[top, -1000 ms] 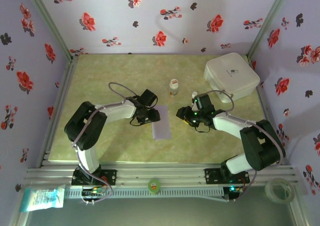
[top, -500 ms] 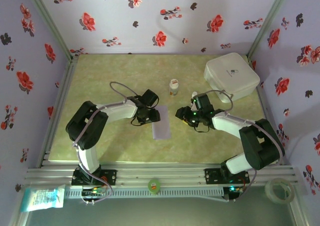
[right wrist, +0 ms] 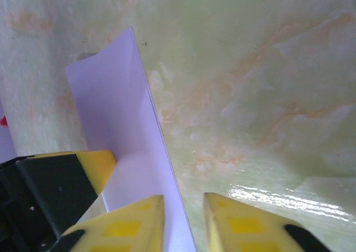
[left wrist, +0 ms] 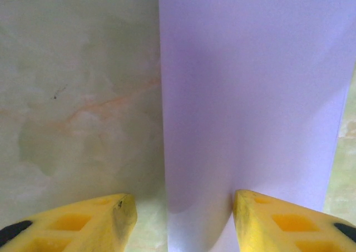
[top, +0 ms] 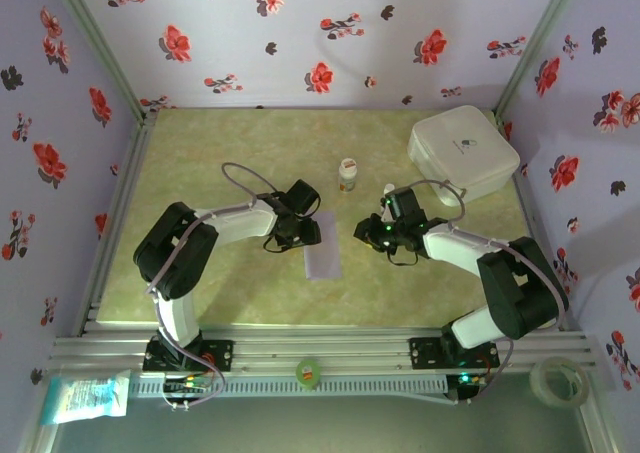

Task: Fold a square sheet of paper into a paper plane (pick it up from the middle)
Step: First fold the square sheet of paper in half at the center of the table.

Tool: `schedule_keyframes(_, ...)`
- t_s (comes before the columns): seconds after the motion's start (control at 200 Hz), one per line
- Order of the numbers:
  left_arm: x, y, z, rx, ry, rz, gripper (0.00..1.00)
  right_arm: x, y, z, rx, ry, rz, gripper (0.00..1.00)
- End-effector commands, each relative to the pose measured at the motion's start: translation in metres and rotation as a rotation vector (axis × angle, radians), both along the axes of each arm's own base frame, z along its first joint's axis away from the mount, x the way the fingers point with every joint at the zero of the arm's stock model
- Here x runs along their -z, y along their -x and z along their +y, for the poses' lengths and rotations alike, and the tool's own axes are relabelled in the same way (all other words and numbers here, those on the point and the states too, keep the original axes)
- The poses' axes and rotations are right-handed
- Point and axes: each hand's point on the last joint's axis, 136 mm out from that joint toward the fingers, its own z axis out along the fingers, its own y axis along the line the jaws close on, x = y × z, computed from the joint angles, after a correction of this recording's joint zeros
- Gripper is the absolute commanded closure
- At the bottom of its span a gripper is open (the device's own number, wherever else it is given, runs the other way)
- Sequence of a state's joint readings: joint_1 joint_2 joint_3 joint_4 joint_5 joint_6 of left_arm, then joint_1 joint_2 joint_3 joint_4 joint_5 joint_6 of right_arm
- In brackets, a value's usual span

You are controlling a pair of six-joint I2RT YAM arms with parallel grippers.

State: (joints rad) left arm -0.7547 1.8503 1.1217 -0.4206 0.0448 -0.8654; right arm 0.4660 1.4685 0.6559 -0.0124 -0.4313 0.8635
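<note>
The square sheet of paper [top: 322, 245] lies on the table as a narrow pale lilac strip between my two grippers. My left gripper [top: 305, 231] is open at the strip's left side. In the left wrist view one yellow finger [left wrist: 289, 221] rests on the paper [left wrist: 250, 96] and the other stands on bare table, so the left gripper [left wrist: 183, 221] straddles the paper's long edge. My right gripper [top: 362, 231] is at the strip's right side. In the right wrist view the right gripper [right wrist: 183, 224] has its jaws a narrow gap apart, and the paper's [right wrist: 119, 124] right edge shows beyond that gap, not between the jaws.
A white rounded box [top: 463, 151] stands at the back right. Two small bottles [top: 347, 174] [top: 389, 190] stand just behind the grippers. A green roll [top: 307, 373], a tape roll [top: 558, 381] and a blue packet [top: 85, 393] lie by the front rail.
My right gripper's jaws have come much closer together in the air to the right of the paper's right edge. Both arms and the paper have barely shifted.
</note>
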Motion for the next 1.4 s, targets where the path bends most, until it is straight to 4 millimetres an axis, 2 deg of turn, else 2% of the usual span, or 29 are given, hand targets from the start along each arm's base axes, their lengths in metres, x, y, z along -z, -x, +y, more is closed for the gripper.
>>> schedule_keyframes(0.0, 0.053, 0.018, 0.03, -0.017, -0.151, 0.085, 0.47, -0.005, -0.003, 0.007, -0.031, 0.0, -0.008, 0.78)
schedule_keyframes(0.195, 0.052, 0.017, 0.03, -0.015, -0.151, 0.081, 0.47, -0.003, -0.001, 0.013, -0.053, -0.004, 0.004, 0.82)
schedule_keyframes(1.16, 0.047, 0.014, 0.028, 0.025, -0.164, 0.067, 0.46, -0.001, -0.001, 0.015, -0.047, 0.002, 0.008, 0.8)
schedule_keyframes(1.395, 0.045, 0.012, 0.027, 0.019, -0.158, 0.062, 0.46, -0.003, -0.001, 0.023, -0.073, -0.021, 0.003, 0.85)
